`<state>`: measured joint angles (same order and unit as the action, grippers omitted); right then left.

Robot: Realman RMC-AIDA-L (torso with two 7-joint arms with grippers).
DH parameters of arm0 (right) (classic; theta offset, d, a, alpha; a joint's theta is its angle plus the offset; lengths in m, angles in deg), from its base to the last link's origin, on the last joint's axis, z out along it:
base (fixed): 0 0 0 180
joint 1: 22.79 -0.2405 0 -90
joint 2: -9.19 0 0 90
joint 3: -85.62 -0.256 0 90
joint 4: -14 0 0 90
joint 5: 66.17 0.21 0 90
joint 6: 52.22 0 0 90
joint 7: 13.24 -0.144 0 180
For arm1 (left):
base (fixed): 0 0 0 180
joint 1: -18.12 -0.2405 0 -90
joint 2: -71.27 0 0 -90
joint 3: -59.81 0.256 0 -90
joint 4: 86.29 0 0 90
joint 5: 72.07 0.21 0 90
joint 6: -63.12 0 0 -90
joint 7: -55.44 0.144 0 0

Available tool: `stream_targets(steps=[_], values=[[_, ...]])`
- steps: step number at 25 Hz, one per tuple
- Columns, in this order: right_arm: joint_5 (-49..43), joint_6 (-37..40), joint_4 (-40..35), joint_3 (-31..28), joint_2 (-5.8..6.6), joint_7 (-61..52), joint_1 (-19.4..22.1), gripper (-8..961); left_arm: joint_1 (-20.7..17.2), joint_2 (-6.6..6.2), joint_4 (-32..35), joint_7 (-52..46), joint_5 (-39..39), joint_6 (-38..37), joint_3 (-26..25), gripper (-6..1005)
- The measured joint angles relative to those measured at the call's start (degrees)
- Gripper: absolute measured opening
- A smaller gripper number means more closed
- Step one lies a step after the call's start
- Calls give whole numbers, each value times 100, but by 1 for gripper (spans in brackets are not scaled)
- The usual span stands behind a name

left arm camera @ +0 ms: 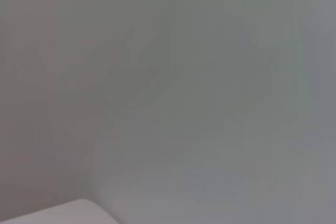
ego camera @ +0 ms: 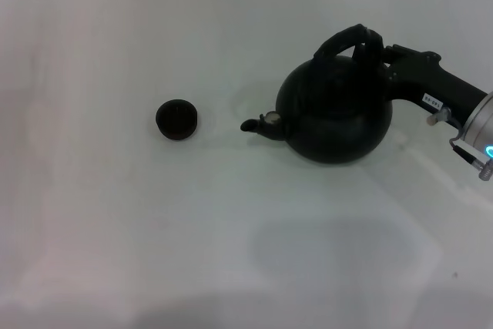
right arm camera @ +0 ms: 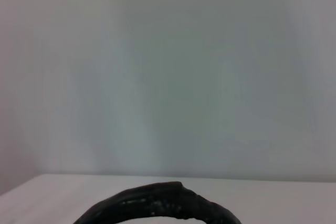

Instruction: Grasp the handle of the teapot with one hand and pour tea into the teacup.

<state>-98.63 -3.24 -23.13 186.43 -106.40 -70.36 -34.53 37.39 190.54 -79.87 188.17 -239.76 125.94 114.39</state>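
Teapot lifted, spout twd teacup; right hand clamped on handle. Arm label unreadable.

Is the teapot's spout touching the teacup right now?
Apart. The head view shows bare white table between the teapot spout and the teacup, which sits off on the robot's left.

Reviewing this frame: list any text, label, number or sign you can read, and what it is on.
Small white sticker on the right arm's black gripper body, beside the teapot: dark characters, too small and blurred to read.
Teapot, teacup, table: no text visible.
Both wrist views: no text.
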Motion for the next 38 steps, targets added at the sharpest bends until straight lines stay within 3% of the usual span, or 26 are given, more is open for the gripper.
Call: stream_targets(steps=[9,14,22,27,33,35,38], values=[[-3,20,15,-1,-7,122,27,291,24,0,0,-1,0,14,0,877],[-7,36,15,-4,6,122,41,375,9,0,0,-1,0,18,0,877],[9,542,89,-148,102,82,243,686,-5,-1,-1,-10,0,29,-7,877],[1,1269,617,-487,145,14,281,854,36,0,6,-11,0,29,-26,877],[25,1651,1006,-783,204,-25,277,862,64,-7,38,16,0,23,-15,877],[27,1676,1121,-1065,168,30,273,860,90,-8,40,103,26,19,15,877],[41,1646,1266,-1685,21,413,220,857,136,-15,49,375,278,21,78,877]])
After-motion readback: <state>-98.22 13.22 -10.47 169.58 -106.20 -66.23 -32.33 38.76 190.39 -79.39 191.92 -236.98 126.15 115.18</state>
